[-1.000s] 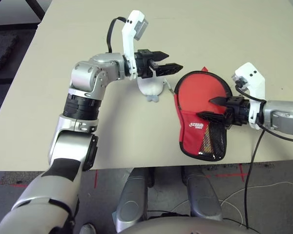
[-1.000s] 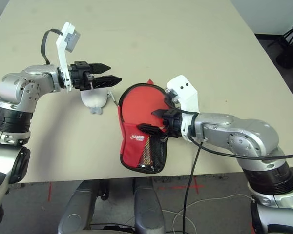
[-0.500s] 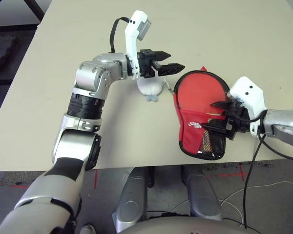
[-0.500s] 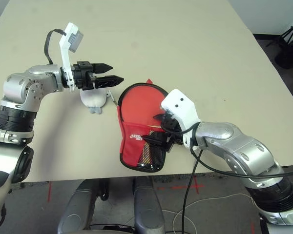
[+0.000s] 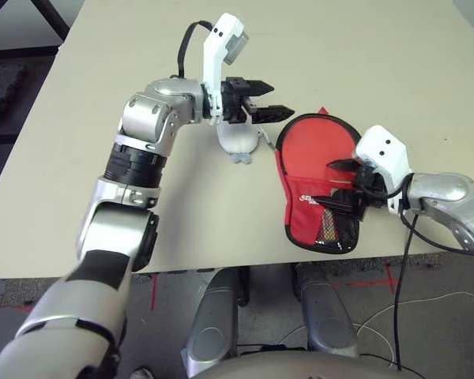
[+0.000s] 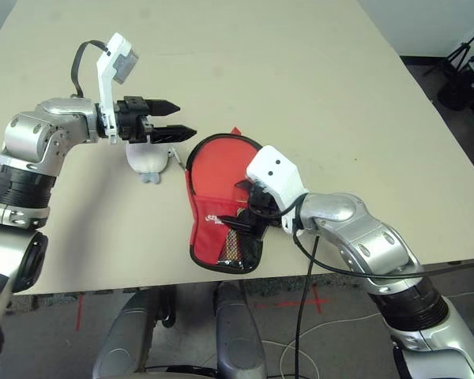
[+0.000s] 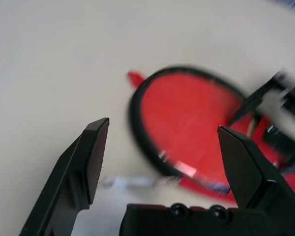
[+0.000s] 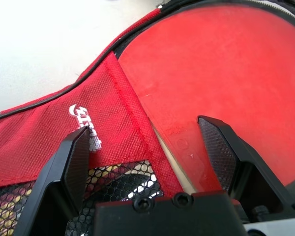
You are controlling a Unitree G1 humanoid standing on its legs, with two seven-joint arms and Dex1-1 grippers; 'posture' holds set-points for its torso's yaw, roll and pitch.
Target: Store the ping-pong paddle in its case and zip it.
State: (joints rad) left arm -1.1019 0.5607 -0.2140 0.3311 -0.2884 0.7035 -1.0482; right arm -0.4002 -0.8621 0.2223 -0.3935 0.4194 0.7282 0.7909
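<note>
Paddle (image 8: 206, 64) inside case (image 5: 304, 207), right hand (image 5: 341, 187) wide — above

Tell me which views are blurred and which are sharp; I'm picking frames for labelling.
Left wrist view: smeared, the case has soft streaked edges. Right wrist view: sharp, the mesh pocket and white logo read clearly. Both eye views: evenly lit, crisp, soft shadows on the table.

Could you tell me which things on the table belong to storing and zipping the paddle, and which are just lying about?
Belongs to the job:
- ping-pong paddle, red face showing, lying in the open case
- case, red, black-edged, unzipped

Just lying about:
- pale pouch beside the case, under the left end effector
</note>
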